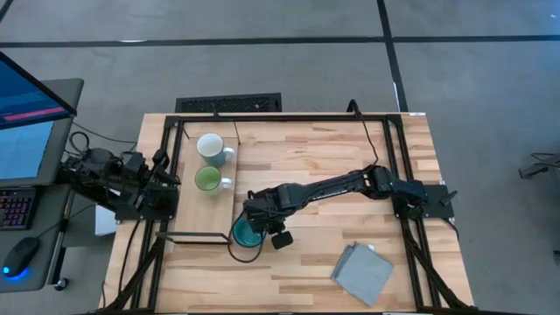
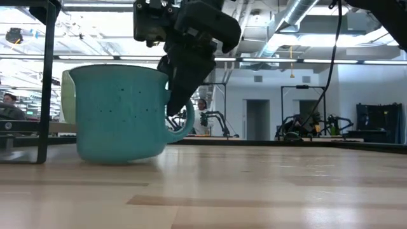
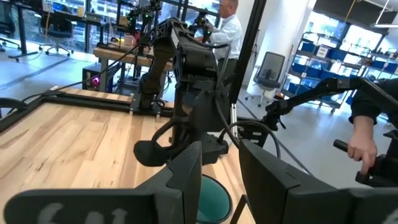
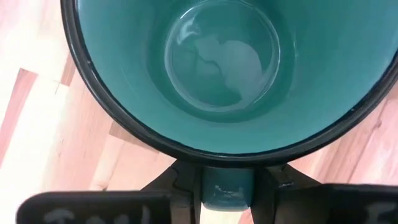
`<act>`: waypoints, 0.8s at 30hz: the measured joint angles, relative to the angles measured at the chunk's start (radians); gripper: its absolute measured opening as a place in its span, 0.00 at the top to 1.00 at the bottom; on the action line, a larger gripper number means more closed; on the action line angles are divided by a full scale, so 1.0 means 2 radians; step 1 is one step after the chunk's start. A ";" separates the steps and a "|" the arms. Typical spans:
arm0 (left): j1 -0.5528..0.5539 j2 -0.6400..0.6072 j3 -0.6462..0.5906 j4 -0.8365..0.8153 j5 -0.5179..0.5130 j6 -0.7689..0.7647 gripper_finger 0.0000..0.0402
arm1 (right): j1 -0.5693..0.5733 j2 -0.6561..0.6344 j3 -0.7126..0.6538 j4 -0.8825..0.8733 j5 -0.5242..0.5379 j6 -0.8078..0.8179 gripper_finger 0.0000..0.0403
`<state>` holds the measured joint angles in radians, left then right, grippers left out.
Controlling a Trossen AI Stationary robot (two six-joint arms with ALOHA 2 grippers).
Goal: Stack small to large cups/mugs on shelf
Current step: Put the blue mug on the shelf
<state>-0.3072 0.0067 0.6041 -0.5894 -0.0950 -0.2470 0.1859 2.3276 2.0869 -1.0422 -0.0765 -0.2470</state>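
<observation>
The teal-blue mug (image 1: 244,233) stands on the planked tabletop just off the shelf's near right corner. It also shows in the low view (image 2: 117,111) and, from above, in the right wrist view (image 4: 217,62). My right gripper (image 1: 262,223) reaches over it from the right and is shut on its handle. The white mug (image 1: 210,146) and the small light-green mug (image 1: 207,180) stand upright on the shelf (image 1: 188,214), the green one nearer. My left gripper (image 3: 221,180) waits open at the table's left edge, beside the shelf. My right gripper pinches the teal mug's handle (image 4: 227,190) between its two fingers, one on each side of the loop. The fingers (image 2: 181,83) come from above, slanting down beside the mug's wall. The mug sits upright with its base (image 2: 117,156) on the tabletop.
A grey folded cloth (image 1: 362,273) lies near the table's near right corner. The shelf's thin black frame (image 1: 194,236) runs close beside the teal mug. Black frame rails (image 1: 289,117) edge the table. A person (image 3: 230,28) stands in the room beyond.
</observation>
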 joint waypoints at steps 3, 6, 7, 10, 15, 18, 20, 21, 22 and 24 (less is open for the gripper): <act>0.000 0.000 0.000 0.000 0.000 0.000 0.76 | -0.003 0.000 0.000 -0.003 0.000 0.020 0.75; 0.000 0.000 0.000 0.000 0.000 0.000 0.76 | -0.006 0.000 0.000 -0.002 0.000 0.033 0.75; 0.000 0.000 0.000 0.000 0.000 0.000 0.76 | -0.007 0.000 0.000 -0.002 0.000 0.037 0.75; 0.000 0.000 0.000 0.000 0.000 0.000 0.76 | -0.011 0.000 0.000 -0.002 -0.001 0.052 0.75; 0.000 0.000 0.000 0.000 0.000 0.000 0.76 | -0.017 -0.006 0.001 0.001 0.000 0.073 0.75; 0.000 0.000 0.000 0.000 0.000 0.000 0.76 | -0.019 -0.007 0.017 -0.015 0.007 0.075 0.75; 0.000 0.000 0.000 0.000 0.000 0.000 0.76 | -0.019 -0.010 0.029 -0.016 0.020 0.075 0.75; 0.000 0.000 0.000 0.000 0.000 0.000 0.76 | -0.019 -0.010 0.036 -0.011 0.026 0.076 0.75; 0.000 0.000 0.000 0.000 0.000 0.000 0.76 | -0.019 -0.010 0.042 -0.008 0.030 0.076 0.75; 0.000 0.000 0.000 0.000 0.000 0.000 0.76 | -0.019 -0.011 0.054 -0.014 0.038 0.075 0.75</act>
<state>-0.3072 0.0067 0.6041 -0.5888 -0.0948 -0.2470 0.1474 2.3062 2.1957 -1.0696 -0.0009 -0.0963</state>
